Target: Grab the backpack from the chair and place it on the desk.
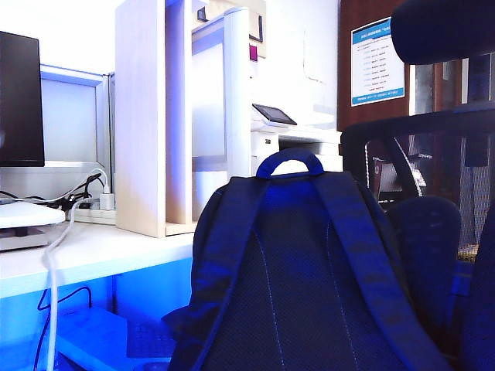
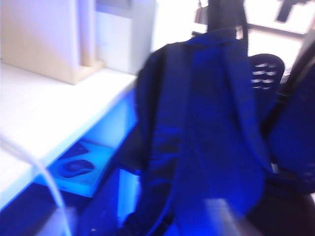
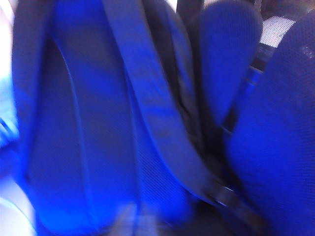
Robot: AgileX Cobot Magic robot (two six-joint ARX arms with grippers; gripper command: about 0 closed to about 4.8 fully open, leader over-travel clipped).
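Backpack point(image 1: 309, 270) upright on chair point(image 1: 433, 224), mesh back panel and both straps facing me, blue top loop up, just beside desk point(image 1: 100, 251) front edge. My L and R grippers: fingertips show blurred at the bottom edge of each wrist view, L's wide apart, R's close together; nothing visibly pinched.

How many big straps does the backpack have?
2: the left strap runs down the backpack on the desk side, the right strap on the chair side.
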